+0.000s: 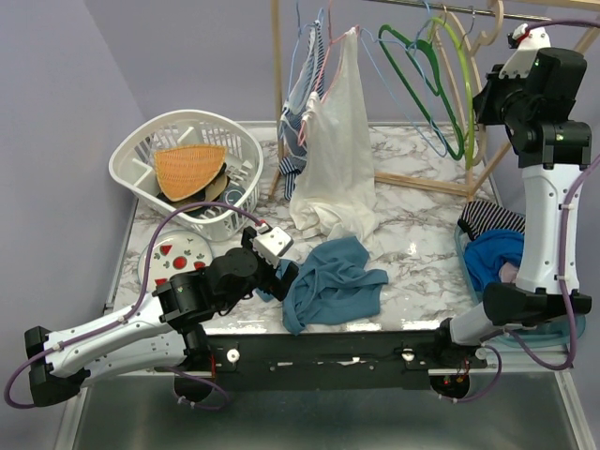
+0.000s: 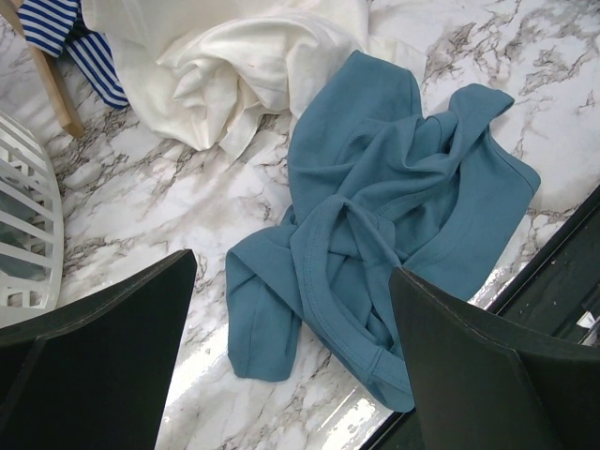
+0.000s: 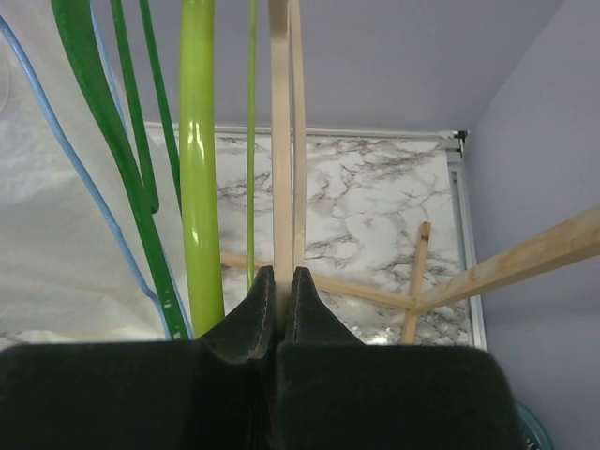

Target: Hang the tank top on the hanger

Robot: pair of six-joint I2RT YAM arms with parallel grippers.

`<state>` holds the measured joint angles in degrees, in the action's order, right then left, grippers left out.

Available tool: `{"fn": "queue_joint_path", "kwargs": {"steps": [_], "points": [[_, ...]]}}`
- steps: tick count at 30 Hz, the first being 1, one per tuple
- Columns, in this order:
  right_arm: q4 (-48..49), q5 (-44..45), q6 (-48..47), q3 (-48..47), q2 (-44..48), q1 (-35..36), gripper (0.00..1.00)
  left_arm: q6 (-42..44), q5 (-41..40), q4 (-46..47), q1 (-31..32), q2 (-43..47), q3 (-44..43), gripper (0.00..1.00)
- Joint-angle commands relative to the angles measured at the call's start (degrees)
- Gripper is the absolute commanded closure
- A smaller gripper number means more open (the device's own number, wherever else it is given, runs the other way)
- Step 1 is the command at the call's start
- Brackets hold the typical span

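The right gripper [image 3: 283, 281] is up at the far right by the wooden rack [image 1: 422, 183], and its jaws are pinched tight on the tan wooden hanger [image 3: 284, 141]. In the wrist view the two pads meet right on its thin beige edge. The hanger hangs among the others on the rack, just right of a lime-green hanger [image 3: 199, 187]. There's a dark green one [image 3: 112, 141] and a thin light-blue hanger [image 3: 103, 202] further left.

The left gripper [image 2: 291, 272] is released, fingers spread wide, nothing in it. It sits well above the near left part of the marble table [image 1: 412, 234], pointed at the teal-blue tank top [image 2: 394, 187]. It's not touching the fabric.

The tank top lies crumpled in a heap on the table by the near edge, roughly centre, well apart from the hanger. Its far edge is just beside the bottom of a long cream-white garment [image 1: 342, 141], which hangs from the rack and pools on the marble. A blue-white striped garment [image 1: 302, 103] hangs just left of that.

Far left there's a white laundry basket [image 1: 150, 155] with an orange woven piece [image 1: 187, 167] in it. A plate with red spots [image 1: 178, 258] sits on the near side of the basket. Over by the right arm's base is a pile of clothes [image 1: 492, 248], striped and bright blue.
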<state>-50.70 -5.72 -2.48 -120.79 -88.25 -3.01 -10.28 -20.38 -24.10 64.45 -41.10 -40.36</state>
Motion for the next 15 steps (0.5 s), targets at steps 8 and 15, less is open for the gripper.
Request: {"fn": "queue_joint_path", "kwargs": {"steps": [8,15], "points": [[15.0,8.6,-16.1,11.6,9.1,-0.2,1.00,0.6,-0.1,-0.1,-0.3,-0.1,0.5,0.01],[18.3,9.0,-21.0,12.2,9.2,-0.2,0.99,0.7,0.1,-0.1,-0.3,-0.3,0.5,0.01]]}}
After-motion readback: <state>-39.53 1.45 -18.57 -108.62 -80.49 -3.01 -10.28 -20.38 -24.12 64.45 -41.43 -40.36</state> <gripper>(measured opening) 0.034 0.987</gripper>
